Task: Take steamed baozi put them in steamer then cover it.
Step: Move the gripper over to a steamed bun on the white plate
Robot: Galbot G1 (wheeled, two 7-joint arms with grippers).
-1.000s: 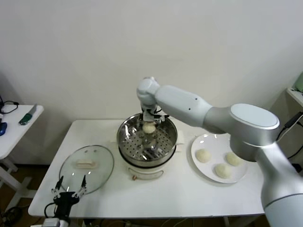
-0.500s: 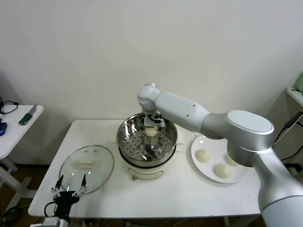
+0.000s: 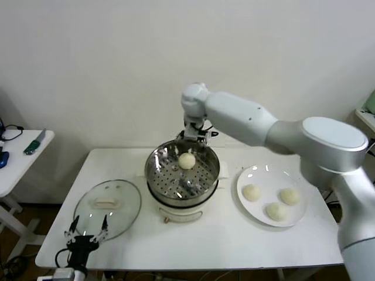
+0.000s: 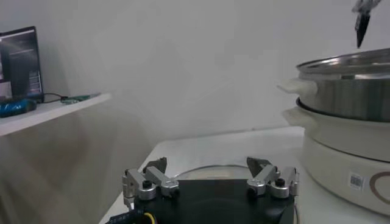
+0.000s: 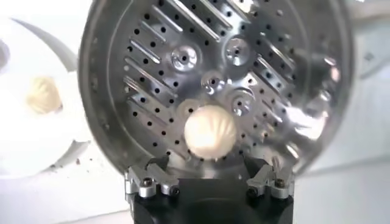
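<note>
One steamed baozi (image 3: 186,160) lies on the perforated floor of the steamer (image 3: 158,170) at mid-bench, and the right hand (image 3: 195,133) hangs just above its far rim, fingers spread wide and empty. Three more buns (image 3: 251,192) sit on the white plate (image 3: 258,174) toward the right edge. The cover (image 3: 107,205) lies flat near the left edge, with the left hand (image 3: 85,236) open and empty at the front-left corner.

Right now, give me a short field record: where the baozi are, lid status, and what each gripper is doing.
baozi in steamer: one, on the perforated floor
baozi on plate: three
cover: off, flat on the table beside the steamer
right gripper: open, above the steamer's far rim, holding nothing
left gripper: open, parked by the cover's near edge
</note>
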